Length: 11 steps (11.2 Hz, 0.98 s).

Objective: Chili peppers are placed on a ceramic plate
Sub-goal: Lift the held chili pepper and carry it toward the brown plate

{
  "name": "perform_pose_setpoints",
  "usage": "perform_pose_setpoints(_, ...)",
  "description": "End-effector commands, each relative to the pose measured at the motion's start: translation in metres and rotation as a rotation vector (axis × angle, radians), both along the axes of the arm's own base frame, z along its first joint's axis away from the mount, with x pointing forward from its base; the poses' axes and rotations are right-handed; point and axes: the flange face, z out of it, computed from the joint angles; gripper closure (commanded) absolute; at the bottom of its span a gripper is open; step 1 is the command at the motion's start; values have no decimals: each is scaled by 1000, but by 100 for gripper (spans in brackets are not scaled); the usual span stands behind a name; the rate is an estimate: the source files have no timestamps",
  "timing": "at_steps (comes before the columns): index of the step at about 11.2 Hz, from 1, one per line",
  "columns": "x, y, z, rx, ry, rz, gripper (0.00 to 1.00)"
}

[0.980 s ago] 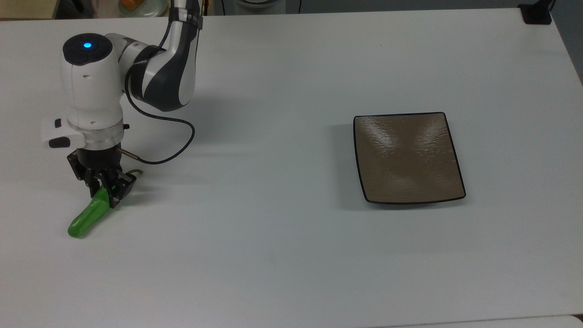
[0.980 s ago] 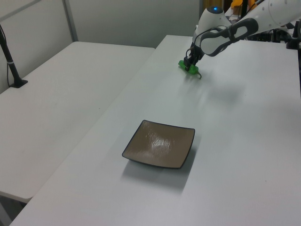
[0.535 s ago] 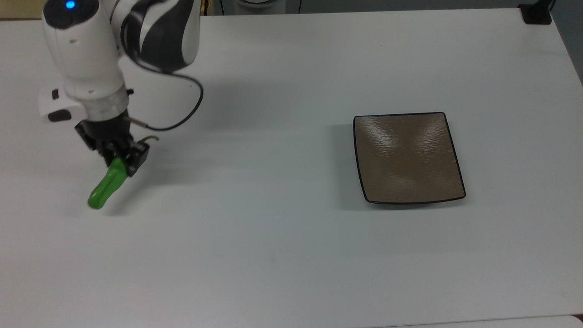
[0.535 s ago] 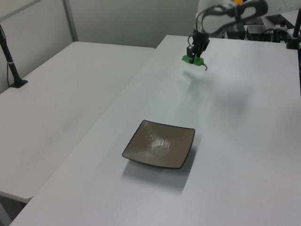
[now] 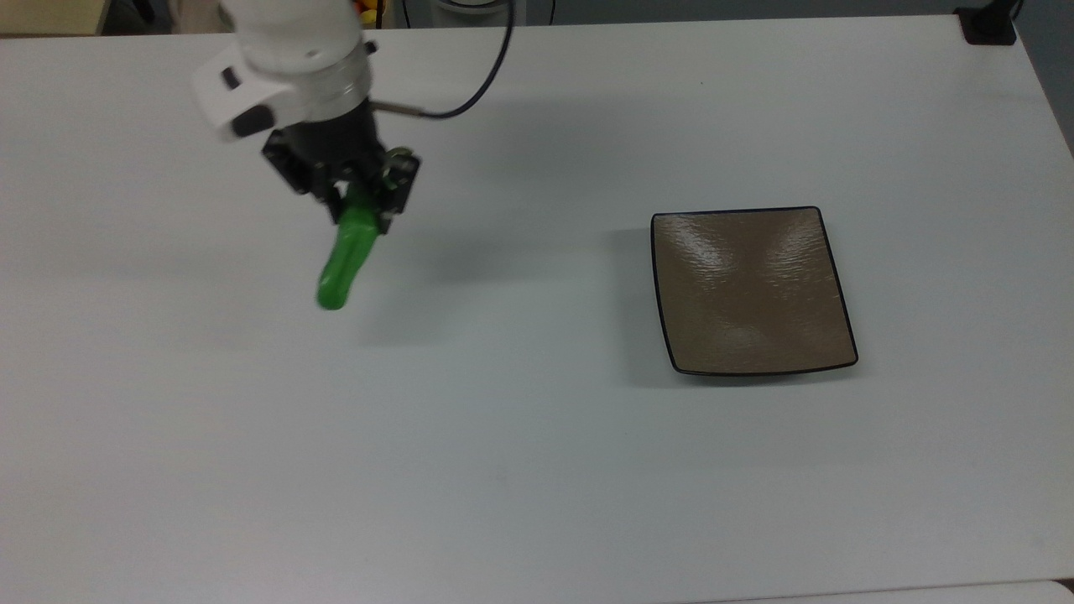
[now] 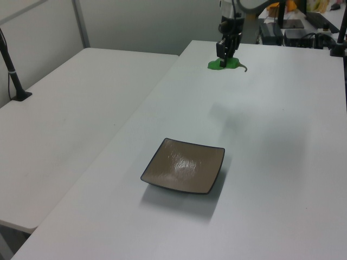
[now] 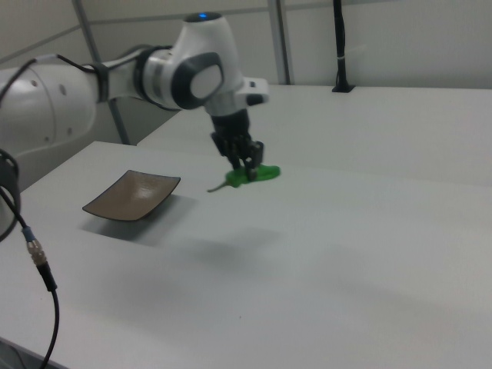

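My gripper [image 5: 362, 204] [image 6: 225, 55] [image 7: 247, 165] is shut on the green chili pepper [image 5: 344, 258] [image 6: 219, 64] [image 7: 259, 174] near its stem end and holds it in the air above the white table. The pepper's tip points down toward the top view's lower left, and its brown stem [image 6: 242, 67] [image 7: 217, 187] sticks out on the other side of the fingers. The square tan-brown ceramic plate [image 5: 751, 289] [image 6: 185, 166] [image 7: 133, 195] lies bare on the table, well off to the top view's right of the gripper.
A black cable [image 5: 470, 80] loops from the wrist over the table's far part. A black clamp base [image 5: 988, 25] sits at the top view's upper right corner. A second white table [image 6: 65, 119] stands beside this one, with a black post [image 6: 12, 70] on it.
The arm has lifted the pepper off the table and carried it toward the top view's right and upper side, nearer the plate. The plate has not moved.
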Motion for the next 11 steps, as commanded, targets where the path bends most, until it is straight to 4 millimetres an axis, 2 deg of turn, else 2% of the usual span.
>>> perform_pose_setpoints(1, -33, 65, 23, 62, 47, 94, 98)
perform_pose_setpoints(5, -43, 162, 14, 77, 55, 248, 98)
perform_pose_setpoints(9, -45, 250, -16, 118, -1, 360, 97)
perform_pose_setpoints(11, -38, 280, -38, 147, -60, 334, 97)
